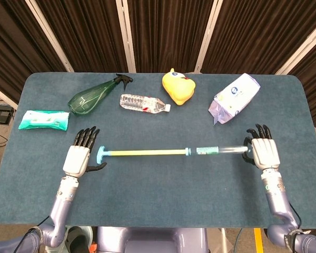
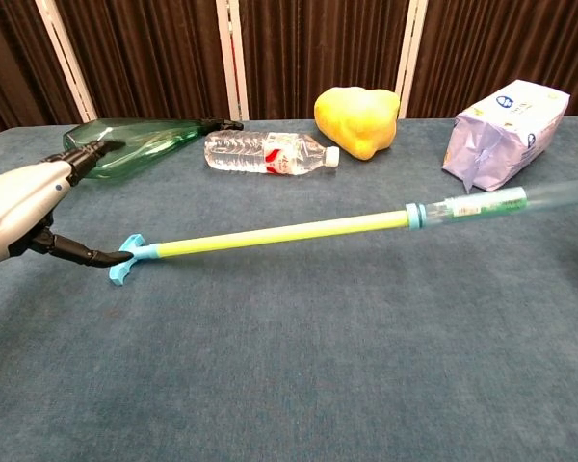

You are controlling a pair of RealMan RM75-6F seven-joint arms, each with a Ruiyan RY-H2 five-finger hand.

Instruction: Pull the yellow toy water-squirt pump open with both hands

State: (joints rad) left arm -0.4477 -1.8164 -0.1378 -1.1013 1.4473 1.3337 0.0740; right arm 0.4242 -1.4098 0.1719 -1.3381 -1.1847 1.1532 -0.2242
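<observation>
The yellow pump (image 1: 147, 152) lies drawn out across the middle of the table, its yellow rod to the left and its clear tube (image 1: 221, 151) to the right. The blue T-handle (image 1: 101, 153) is just right of my left hand (image 1: 78, 159), whose fingers are spread straight; in the chest view only the thumb of the left hand (image 2: 24, 207) reaches the handle (image 2: 125, 266). My right hand (image 1: 264, 153) is still curled around the tube's far end. The tube looks blurred in both views.
Along the far side lie a green spray bottle (image 1: 92, 96), a small water bottle (image 1: 145, 103), a yellow duck toy (image 1: 178, 87) and a white-purple pack (image 1: 234, 98). A green wipes pack (image 1: 44, 120) sits at the left edge.
</observation>
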